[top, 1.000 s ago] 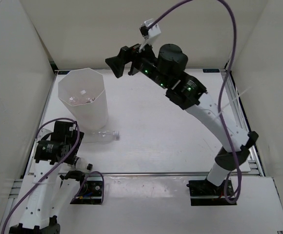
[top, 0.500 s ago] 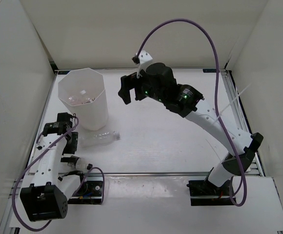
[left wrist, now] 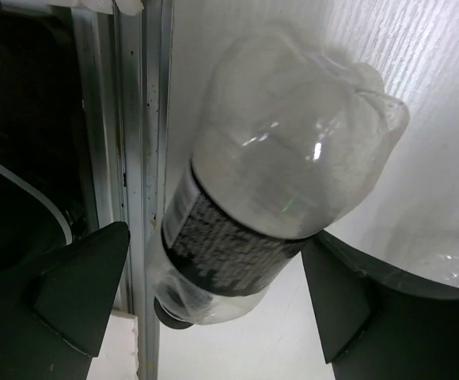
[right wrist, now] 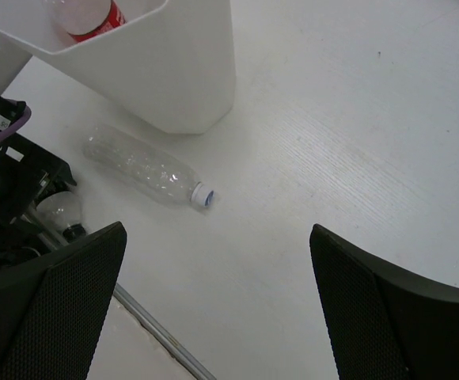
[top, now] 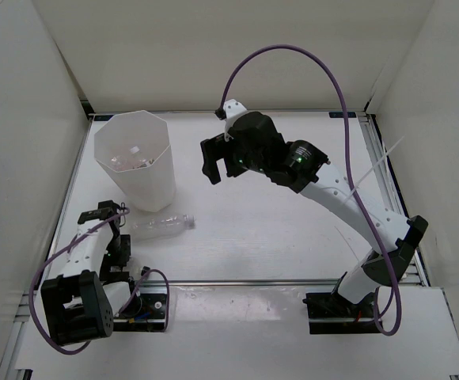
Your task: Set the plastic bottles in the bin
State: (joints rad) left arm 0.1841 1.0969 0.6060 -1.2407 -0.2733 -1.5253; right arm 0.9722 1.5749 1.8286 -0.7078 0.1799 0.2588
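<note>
Down at the near-left corner, the left gripper (left wrist: 214, 285) has its jaws spread wide, released, with a short bottle (left wrist: 277, 166) lying between the two dark fingers and not clamped. Whether either finger touches it cannot be told. That bottle is clear, thin-walled plastic with a lobed base, a dark label carrying pale print too small to read, and a dark cap (left wrist: 170, 317). It lies alongside a metal rail (left wrist: 134, 158) at the table edge.

Well above the table (right wrist: 332, 119), whose white surface shows a fine grain, the right gripper (right wrist: 218, 237) also hangs with jaws fully parted, holding nothing. Below it an unlabelled bottle (right wrist: 142, 168), clear and ribbed with a pale cap, lies on its side just beside the foot of the bin (right wrist: 174, 71). Inside the white, flat-faceted bin, a red-labelled bottle (right wrist: 95, 16) shows; its lettering is unreadable.
</note>
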